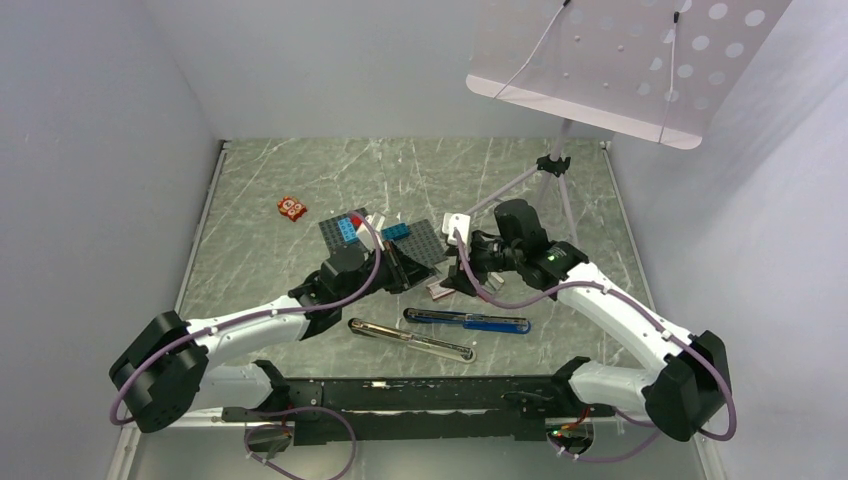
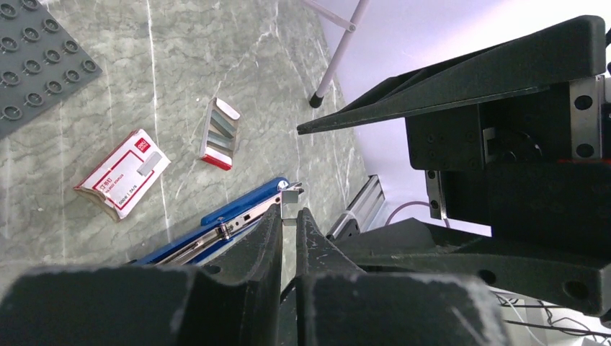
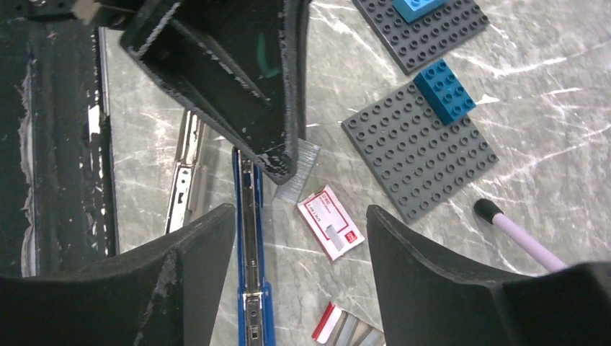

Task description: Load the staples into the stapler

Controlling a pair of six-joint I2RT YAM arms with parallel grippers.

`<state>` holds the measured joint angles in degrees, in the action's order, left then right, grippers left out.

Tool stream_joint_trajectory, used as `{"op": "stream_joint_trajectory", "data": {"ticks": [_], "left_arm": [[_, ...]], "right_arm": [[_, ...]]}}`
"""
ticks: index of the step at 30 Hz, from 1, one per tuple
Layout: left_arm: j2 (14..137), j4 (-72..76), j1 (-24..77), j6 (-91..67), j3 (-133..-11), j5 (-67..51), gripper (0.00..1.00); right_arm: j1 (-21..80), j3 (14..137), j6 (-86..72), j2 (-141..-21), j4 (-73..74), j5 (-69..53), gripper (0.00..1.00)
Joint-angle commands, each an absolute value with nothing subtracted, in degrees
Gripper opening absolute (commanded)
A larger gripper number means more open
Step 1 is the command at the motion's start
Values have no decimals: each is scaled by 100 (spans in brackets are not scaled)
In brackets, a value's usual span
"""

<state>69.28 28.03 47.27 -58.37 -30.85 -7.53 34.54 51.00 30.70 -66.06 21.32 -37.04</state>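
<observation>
Two staplers (image 1: 467, 320) flat, axis left-right; staples (image 3: 301, 164) in left end effector (image 2: 290, 215).

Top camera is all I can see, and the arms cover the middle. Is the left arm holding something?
Observer: Yes. The right wrist camera shows the left jaws pinched shut on a grey strip of staples.
Child: What about the right arm?
Observer: The right jaws are wide open and hold nothing. The white box with red print shows between them, lying on the table.
Child: Are there more staples anywhere?
Observer: The left wrist camera shows grey strips inside the little tray with the red end, which lies close to that box.
</observation>
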Motion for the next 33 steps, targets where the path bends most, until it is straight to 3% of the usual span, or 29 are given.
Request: {"op": "stream_joint_trajectory", "data": {"ticks": [1,12,19,26,30,33], "left_arm": [[7011,3062,4796,-6037,-3128,-551,7],[7026,3130,4857,-6081,-3145,-451,7],[7136,3228,4887,-6108,-3212,-520,7],[7136,3205,4899,-6133,-3252,-520,9],[7137,3251,4901,-6188,-3244,-565,13],[7112,3315,4900,-6238,-3199,-565,22]], "right_arm": [[3538,5081,2681,-6693,1633,-3242,68],[3750,5115,2592,-6996,1560,-2923,55],[3820,5112,2549,-7014,1486,-2910,36],[3821,5089,2495,-6999,1437,-2913,23],[3823,5064,2489,-6982,1430,-2922,11],[3820,5055,2456,-6961,1441,-2983,7]]}}
